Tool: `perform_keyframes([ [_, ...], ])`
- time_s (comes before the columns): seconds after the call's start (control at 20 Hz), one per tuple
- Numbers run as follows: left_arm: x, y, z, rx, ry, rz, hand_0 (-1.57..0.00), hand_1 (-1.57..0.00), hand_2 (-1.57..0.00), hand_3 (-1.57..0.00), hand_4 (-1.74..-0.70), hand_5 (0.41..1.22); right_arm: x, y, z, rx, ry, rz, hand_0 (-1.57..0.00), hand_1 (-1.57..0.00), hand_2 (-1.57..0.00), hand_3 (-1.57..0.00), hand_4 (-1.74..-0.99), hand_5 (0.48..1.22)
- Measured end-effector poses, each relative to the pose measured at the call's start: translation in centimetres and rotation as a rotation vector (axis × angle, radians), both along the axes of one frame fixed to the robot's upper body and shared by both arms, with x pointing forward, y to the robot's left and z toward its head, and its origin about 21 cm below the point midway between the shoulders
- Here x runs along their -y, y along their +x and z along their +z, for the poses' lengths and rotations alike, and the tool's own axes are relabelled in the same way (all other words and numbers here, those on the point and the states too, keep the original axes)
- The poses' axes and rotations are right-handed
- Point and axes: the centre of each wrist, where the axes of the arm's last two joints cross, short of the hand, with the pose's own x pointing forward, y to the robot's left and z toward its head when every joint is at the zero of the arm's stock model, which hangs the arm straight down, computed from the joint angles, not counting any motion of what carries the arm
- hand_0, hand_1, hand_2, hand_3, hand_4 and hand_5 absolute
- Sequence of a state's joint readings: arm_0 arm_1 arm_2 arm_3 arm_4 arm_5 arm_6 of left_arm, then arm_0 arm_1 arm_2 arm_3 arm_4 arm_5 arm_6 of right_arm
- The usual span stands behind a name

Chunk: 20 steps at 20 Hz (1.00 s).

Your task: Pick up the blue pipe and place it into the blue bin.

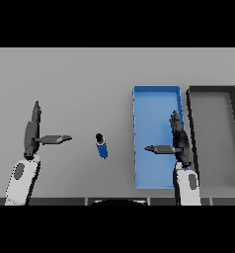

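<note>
The blue pipe (101, 146) is seen standing upright on the grey table (80, 84), just to the left of the blue bin (154, 99) and clear of its wall. Its dark open end faces up, at the top of its upright body. Nothing is touching it.

The left hand (30, 136) is held well to the left of the pipe, above the table, with its fingers stretched straight away from the robot and its thumb spread wide toward the pipe; nothing is gripped in it.

The right hand (179, 141) is placed over the right side of the blue bin, near the bin's right wall. Its fingers are likewise straight and its thumb is extended leftward across the bin's floor, with nothing held.

A dark grey bin (213, 90) is set just to the right of the blue bin, side by side with it.
</note>
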<state>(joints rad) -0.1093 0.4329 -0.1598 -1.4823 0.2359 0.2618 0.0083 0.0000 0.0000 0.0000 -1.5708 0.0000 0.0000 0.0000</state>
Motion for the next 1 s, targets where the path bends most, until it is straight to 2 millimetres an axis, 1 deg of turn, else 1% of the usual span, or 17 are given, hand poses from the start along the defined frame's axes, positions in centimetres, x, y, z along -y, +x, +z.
perform_keyframes([
  [0.3,0.3,0.1,-0.1,0.012,-0.001,-0.011,0.00,0.00,0.00,0.00,-0.97,0.593,0.0,0.0,0.0,0.008,0.002,0.001,0.00,0.00,0.00,0.00,-1.205,0.629],
  [0.35,-1.3,-0.9,-0.5,0.014,0.074,-0.121,0.00,0.00,0.00,0.00,-0.96,0.592,1.5,-0.8,0.6,0.099,-0.138,0.031,0.00,0.00,0.00,0.00,-1.201,0.628],
  [0.4,-2.7,-1.4,-0.7,-0.002,0.124,-0.189,0.00,0.00,0.00,0.00,-0.96,0.590,2.2,-1.5,0.6,0.123,-0.218,0.049,0.00,0.00,0.00,0.00,-1.197,0.627],
  [0.45,-3.1,-1.5,-0.6,0.001,0.143,-0.241,0.00,0.00,0.00,0.00,-0.96,0.590,2.2,-2.1,0.7,0.140,-0.260,0.076,0.00,0.00,0.00,0.00,-1.197,0.626],
  [0.55,-3.6,-1.6,-0.7,-0.002,0.165,-0.285,0.00,0.00,0.00,0.00,-0.96,0.595,2.2,-2.3,1.3,0.133,-0.303,0.092,0.00,0.00,0.00,0.00,-1.196,0.623],
  [0.6,-3.5,-1.6,-0.7,-0.005,0.164,-0.302,0.00,0.00,0.00,0.00,-0.96,0.594,2.0,-2.6,1.3,0.136,-0.301,0.096,0.00,0.00,0.00,0.00,-1.206,0.625],
  [0.65,-3.9,-1.2,-0.2,-0.009,0.160,-0.310,0.00,0.00,0.00,0.00,-0.96,0.593,2.0,-2.6,1.4,0.135,-0.301,0.094,0.00,0.00,0.00,0.00,-1.203,0.625],
  [0.7,-3.8,-1.4,-0.2,-0.006,0.149,-0.342,0.00,0.00,0.00,0.00,-0.97,0.594,1.9,-2.7,1.3,0.127,-0.305,0.100,0.00,0.00,0.00,0.00,-1.197,0.621],
  [0.75,-3.9,-1.6,0.0,-0.001,0.141,-0.371,0.00,0.00,0.00,0.00,-0.98,0.584,1.8,-2.7,1.5,0.133,-0.308,0.107,0.00,0.00,0.00,0.00,-1.192,0.621],
  [0.8,-3.9,-2.3,0.0,-0.001,0.145,-0.422,0.00,0.00,0.00,0.00,-0.99,0.573,1.9,-2.5,1.5,0.120,-0.310,0.105,0.00,0.00,0.00,0.00,-1.181,0.619],
  [0.85,-3.6,-2.4,0.1,-0.015,0.154,-0.447,0.00,0.00,0.00,0.00,-1.01,0.561,1.9,-2.7,1.4,0.129,-0.323,0.105,0.00,0.00,0.00,0.00,-1.180,0.617],
  [0.9,-3.3,-2.8,0.2,-0.030,0.161,-0.494,0.00,0.00,0.00,0.00,-1.03,0.549,1.9,-2.6,1.5,0.129,-0.316,0.112,0.00,0.00,0.00,0.00,-1.179,0.616],
  [0.95,-3.1,-3.4,0.4,-0.041,0.160,-0.534,0.00,0.00,0.00,0.00,-1.05,0.535,2.3,-2.3,1.7,0.130,-0.319,0.107,0.00,0.00,0.00,0.00,-1.176,0.615],
  [1.0,-2.1,-4.0,0.3,-0.046,0.152,-0.580,0.00,0.00,0.00,0.00,-1.07,0.522,2.2,-2.3,1.6,0.127,-0.322,0.111,0.00,0.00,0.00,0.00,-1.174,0.616],
])
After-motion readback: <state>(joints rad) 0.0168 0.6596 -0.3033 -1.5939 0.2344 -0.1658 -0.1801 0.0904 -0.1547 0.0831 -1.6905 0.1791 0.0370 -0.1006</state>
